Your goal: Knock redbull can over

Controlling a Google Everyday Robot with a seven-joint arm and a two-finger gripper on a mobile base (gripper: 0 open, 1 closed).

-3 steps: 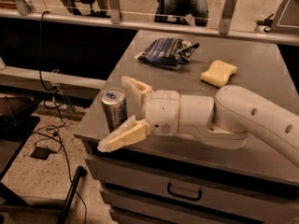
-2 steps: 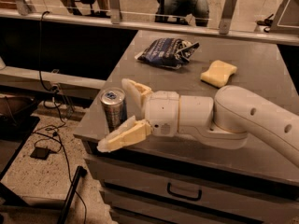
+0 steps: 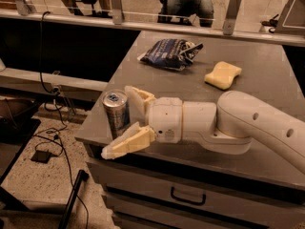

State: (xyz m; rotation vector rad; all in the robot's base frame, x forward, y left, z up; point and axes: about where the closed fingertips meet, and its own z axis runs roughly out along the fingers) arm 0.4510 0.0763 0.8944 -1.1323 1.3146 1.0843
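Note:
The redbull can [image 3: 116,112] stands upright near the front left corner of the grey cabinet top [image 3: 248,51]. It is slim and silver-blue with a silver top. My gripper [image 3: 125,120] reaches in from the right on a thick white arm. Its two cream fingers are spread open. One finger [image 3: 138,98] lies behind the can and the other [image 3: 127,142] in front of it, so the can sits between them, close to the far finger. I cannot tell whether either finger touches the can.
A dark blue foil snack bag [image 3: 170,52] lies at the back of the top. A yellow sponge [image 3: 222,74] lies to its right. The left table edge drops to a floor with cables [image 3: 52,142]. A railing runs behind.

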